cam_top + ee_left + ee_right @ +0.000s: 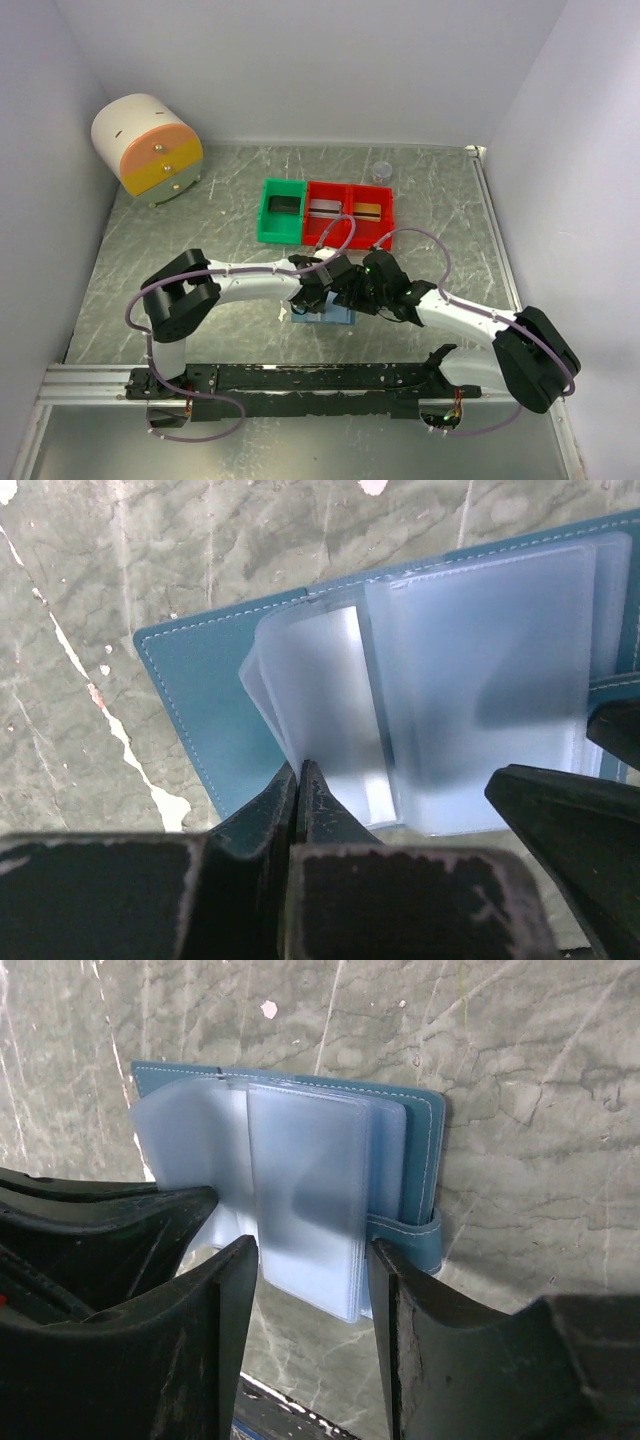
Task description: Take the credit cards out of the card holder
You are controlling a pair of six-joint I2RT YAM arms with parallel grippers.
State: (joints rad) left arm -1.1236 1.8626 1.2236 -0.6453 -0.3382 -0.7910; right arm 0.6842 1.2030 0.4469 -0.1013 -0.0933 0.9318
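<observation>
holder (190, 710): teal, open, frosted clear sleeves (305, 1210) fanned up; lying just near-side of the bins (278, 236).
left gripper (300, 775): clenched on a sleeve's edge.
right gripper (312, 1250): spread, straddling one sleeve.

No legible text or labels anywhere.

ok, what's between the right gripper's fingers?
In the right wrist view, a frosted plastic sleeve of the card holder, inside the open right gripper.
</observation>
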